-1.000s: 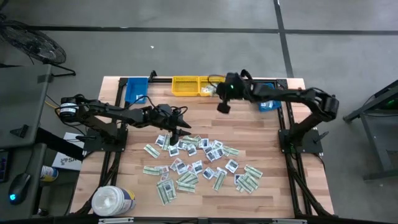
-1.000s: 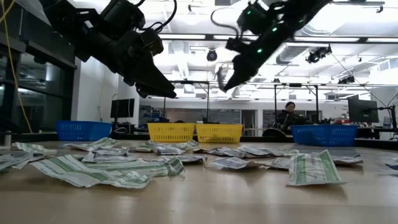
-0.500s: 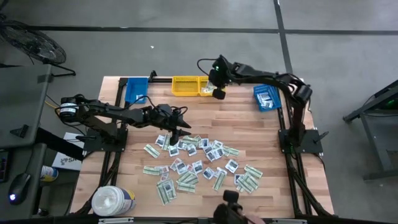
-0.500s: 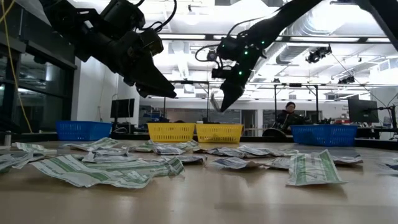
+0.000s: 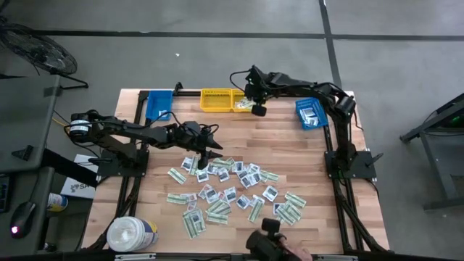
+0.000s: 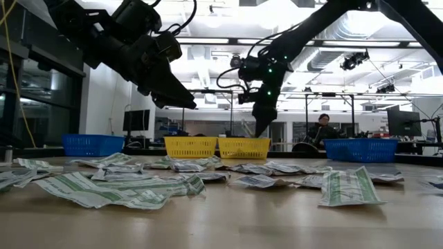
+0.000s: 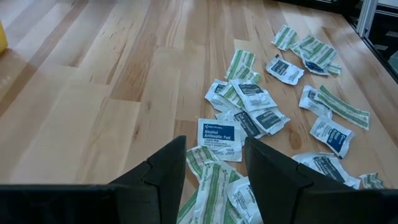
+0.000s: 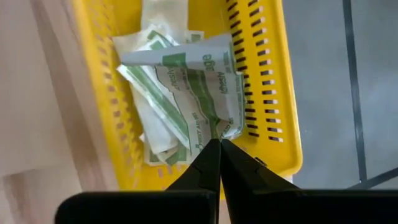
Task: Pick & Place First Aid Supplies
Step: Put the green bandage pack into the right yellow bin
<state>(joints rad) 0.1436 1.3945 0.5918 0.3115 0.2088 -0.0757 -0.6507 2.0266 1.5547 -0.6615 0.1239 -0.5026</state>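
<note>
Right gripper (image 8: 219,142): fingers together, clamped on the edge of one green-striped strip packet (image 8: 193,93), which hangs over the right-hand yellow bin (image 8: 273,118) at about 12 o'clock on the counter (image 5: 290,145). Packet is folded; green print on it only partly legible ("Adhesive…" likely, not certain). More pale strips lie in the bin below it.

Left gripper (image 7: 214,168): fingers apart, nothing between them, hovering above the 10 o'clock edge of the scattered packets (image 5: 232,190).

One square white packet (image 7: 219,132) just ahead of the left fingers reads "Alcohol Antiseptic Pad" in white on blue. Other print too small to read.

Pile occupies counter centre toward 6 o'clock; long strips point in mixed directions, no common axis.

Open room: bare wood between pile and bins along the far edge. Second yellow bin (image 5: 214,100) touches the first; blue bins at 11 o'clock (image 5: 158,104) and 1 o'clock (image 5: 310,114). White round tub (image 5: 133,233) sits at the 7 o'clock corner, clear of the pile.
</note>
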